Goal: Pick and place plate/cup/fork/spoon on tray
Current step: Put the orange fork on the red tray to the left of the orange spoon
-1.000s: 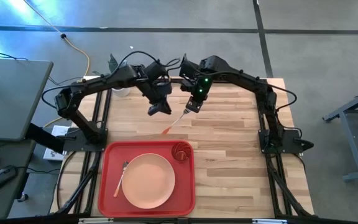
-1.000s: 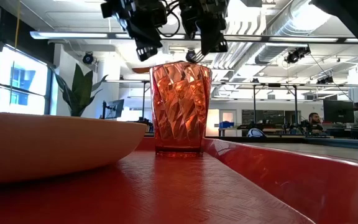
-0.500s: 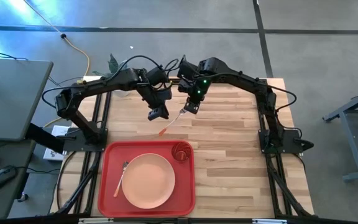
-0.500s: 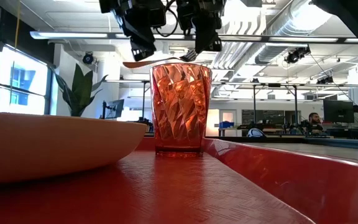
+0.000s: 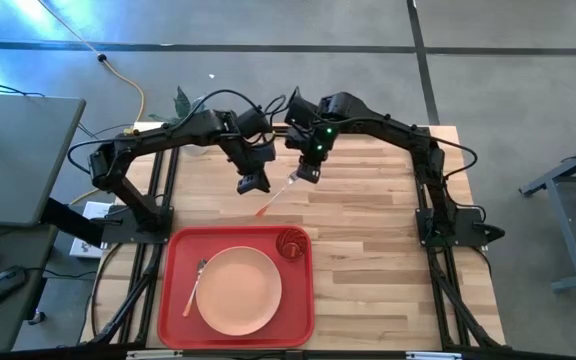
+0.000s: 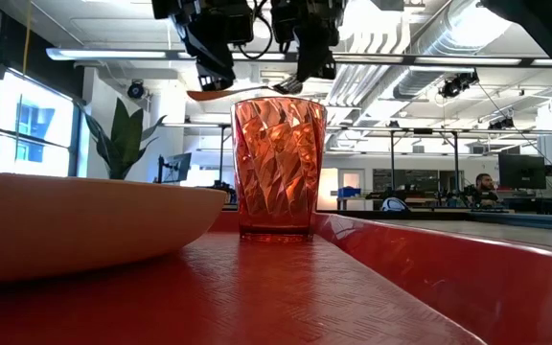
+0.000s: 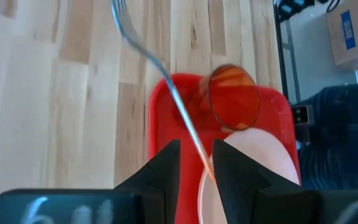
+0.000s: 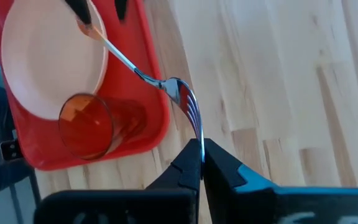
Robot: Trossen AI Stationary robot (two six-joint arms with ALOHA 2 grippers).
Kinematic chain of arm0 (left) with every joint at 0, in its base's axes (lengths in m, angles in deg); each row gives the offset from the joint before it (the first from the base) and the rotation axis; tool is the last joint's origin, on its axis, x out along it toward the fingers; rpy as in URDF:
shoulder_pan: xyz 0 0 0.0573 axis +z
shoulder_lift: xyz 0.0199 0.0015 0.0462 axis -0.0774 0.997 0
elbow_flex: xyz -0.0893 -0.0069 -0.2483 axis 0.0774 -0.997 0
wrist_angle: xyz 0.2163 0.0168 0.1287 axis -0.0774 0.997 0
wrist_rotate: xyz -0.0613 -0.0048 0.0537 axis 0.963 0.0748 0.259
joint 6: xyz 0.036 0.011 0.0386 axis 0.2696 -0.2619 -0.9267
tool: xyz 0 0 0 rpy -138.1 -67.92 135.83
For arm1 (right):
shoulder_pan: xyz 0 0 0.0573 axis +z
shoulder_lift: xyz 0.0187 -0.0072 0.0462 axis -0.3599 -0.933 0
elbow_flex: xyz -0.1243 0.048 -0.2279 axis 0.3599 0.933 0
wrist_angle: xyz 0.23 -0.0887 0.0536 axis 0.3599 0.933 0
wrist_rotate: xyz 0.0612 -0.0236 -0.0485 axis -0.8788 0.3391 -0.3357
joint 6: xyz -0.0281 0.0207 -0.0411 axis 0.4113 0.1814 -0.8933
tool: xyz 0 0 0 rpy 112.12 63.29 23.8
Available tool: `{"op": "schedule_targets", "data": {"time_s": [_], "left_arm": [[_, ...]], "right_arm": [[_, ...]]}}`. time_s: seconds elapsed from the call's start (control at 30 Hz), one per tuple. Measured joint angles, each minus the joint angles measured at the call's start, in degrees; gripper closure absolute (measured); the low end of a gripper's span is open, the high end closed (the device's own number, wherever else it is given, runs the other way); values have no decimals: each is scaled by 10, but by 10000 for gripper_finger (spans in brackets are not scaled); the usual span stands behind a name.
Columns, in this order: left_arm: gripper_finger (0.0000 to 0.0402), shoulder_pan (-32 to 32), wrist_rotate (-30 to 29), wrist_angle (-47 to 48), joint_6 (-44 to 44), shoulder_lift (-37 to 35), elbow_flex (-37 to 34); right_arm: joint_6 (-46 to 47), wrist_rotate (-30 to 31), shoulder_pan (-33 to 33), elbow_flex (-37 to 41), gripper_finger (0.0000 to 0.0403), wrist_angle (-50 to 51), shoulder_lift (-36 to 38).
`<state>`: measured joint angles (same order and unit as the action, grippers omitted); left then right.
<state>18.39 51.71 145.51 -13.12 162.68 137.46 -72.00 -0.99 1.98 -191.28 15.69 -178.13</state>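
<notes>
Holding the fork [image 8: 182,99] by the tips of its tines, the right gripper [image 8: 199,149] has its fingers pinched tight on the metal head, so the utensil hangs in the air over the bare wooden table [image 5: 368,250], beyond the tray's far rim, with the orange handle slanting down toward the tray. The left gripper [image 7: 196,146] sits at the handle end: its fingers straddle the stem with a visible gap on each side, parted and not clamped on anything as far as the wrist view shows. This reads as a hand-over between the arms, or a re-grip, caught midway. On the tray [image 5: 178,260] the plate [image 5: 238,292] lies flat in the middle, the cup [image 5: 291,243] stands upright in the far corner on the right arm's side, just beside the plate, and a slim orange-handled utensil lies along the plate's left edge — presumably the spoon [image 5: 197,285], though its head is too small to make out. Progress, by judgement: three of the four items are placed; only the fork is left. Remaining — one arm must take a firm hold on the handle, the other let go, then the fork goes down onto open tray floor. Risk: a pinch on the tine tips is slight, and the fork could swing or drop.
</notes>
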Motion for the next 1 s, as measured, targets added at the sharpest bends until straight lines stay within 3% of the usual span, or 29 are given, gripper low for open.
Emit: {"op": "schedule_targets", "data": {"time_s": [0.27, 1.0], "left_arm": [[322, 1, -19, -112, 99, 18, 0], [397, 0, -147, -112, 141, 20, -1]], "right_arm": [[12, 31, 0, 0, 403, -43, 1], [-26, 73, 0, 0, 403, -69, 22]]}}
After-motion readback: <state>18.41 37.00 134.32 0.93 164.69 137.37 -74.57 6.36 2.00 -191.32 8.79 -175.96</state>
